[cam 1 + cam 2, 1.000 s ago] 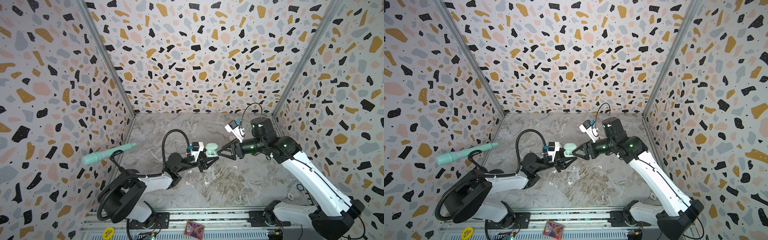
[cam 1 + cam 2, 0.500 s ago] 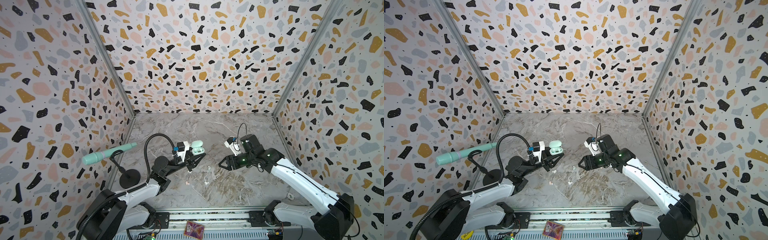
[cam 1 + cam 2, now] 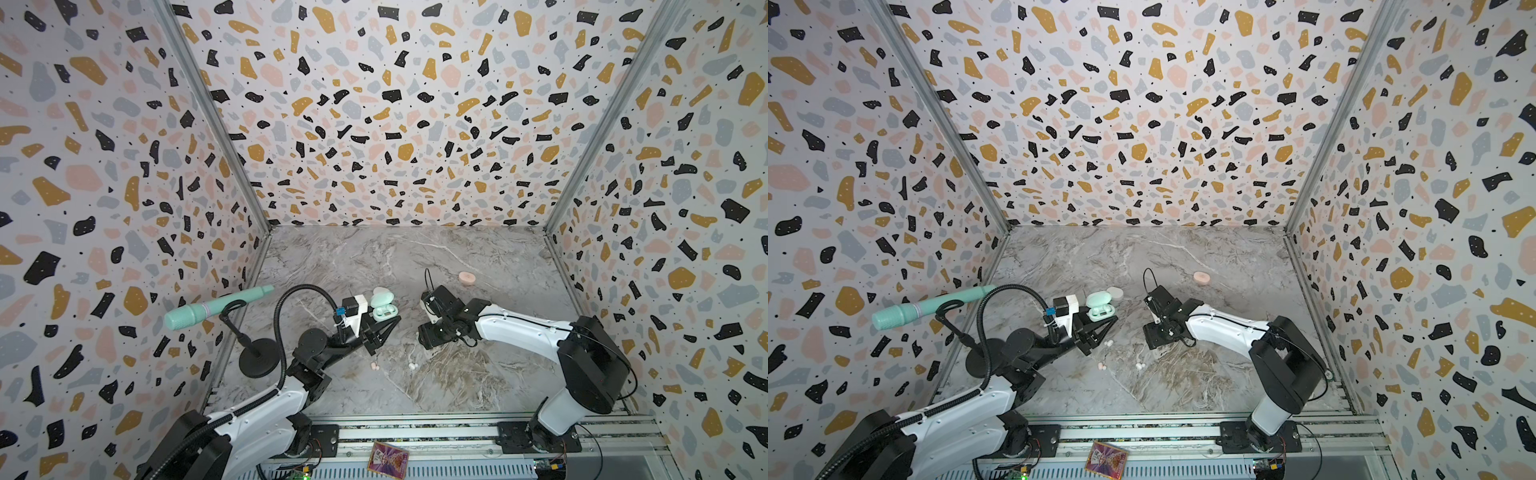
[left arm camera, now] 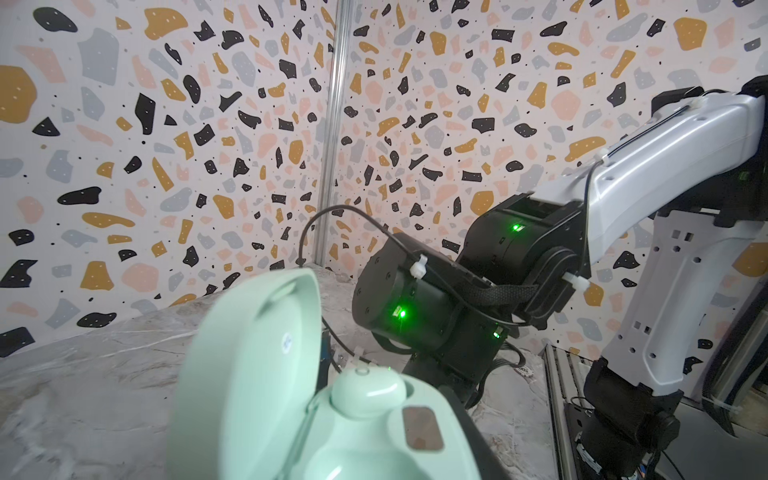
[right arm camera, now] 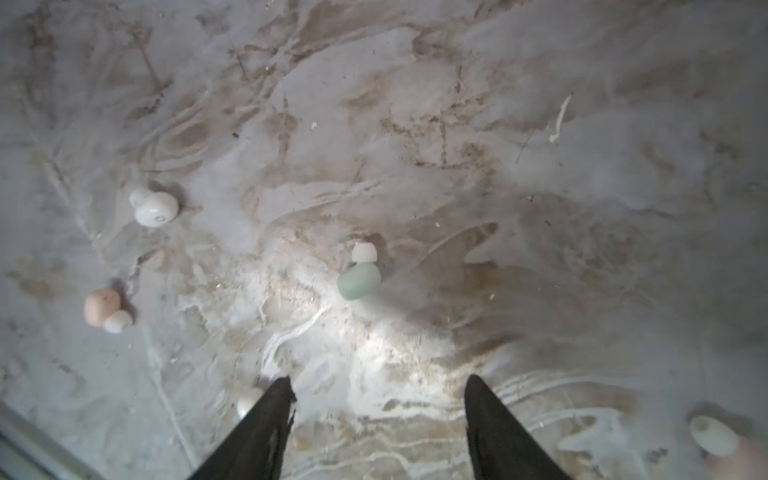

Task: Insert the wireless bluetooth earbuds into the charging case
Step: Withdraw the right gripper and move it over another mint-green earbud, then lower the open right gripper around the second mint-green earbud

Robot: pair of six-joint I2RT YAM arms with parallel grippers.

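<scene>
Right arm (image 3: 515,328) lowered | right fingers (image 5: 266,424) apart, empty (mint earbud's (image 5: 358,281) tip points away) | left fingers (image 3: 384,328) clamp open case (image 4: 245,365)

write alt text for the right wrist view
The right tool hangs open over a grey marble tabletop, its two black fingers pointing at a mint earbud lying just ahead. A white earbud and a pink earbud lie apart off to one side.
</scene>
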